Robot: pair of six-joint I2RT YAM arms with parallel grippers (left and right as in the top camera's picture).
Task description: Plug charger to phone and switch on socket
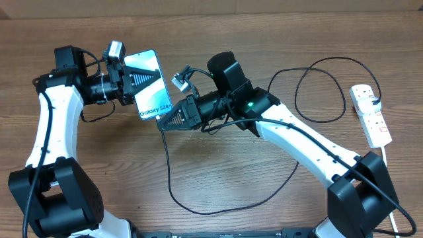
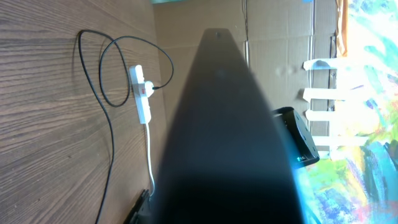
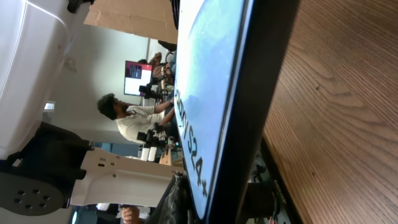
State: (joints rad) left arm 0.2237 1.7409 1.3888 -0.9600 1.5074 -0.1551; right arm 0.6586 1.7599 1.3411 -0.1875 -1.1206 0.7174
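The phone (image 1: 153, 99) is up off the table (image 1: 264, 39), with its blue screen facing up. The left gripper (image 1: 140, 82) is closed tight on the phone's front and back. The right gripper (image 1: 168, 119) is closed too and sits just beside the phone's short end, the end with the dark words. The charger (image 1: 165, 162) hangs down from that gripper's tip, so the gripper is pinching it (the tiny plug just shows). From there the black cable loops over the table, away from the phone. The socket (image 1: 371, 116) lies flat, well apart from the phone, with a white plug in it.
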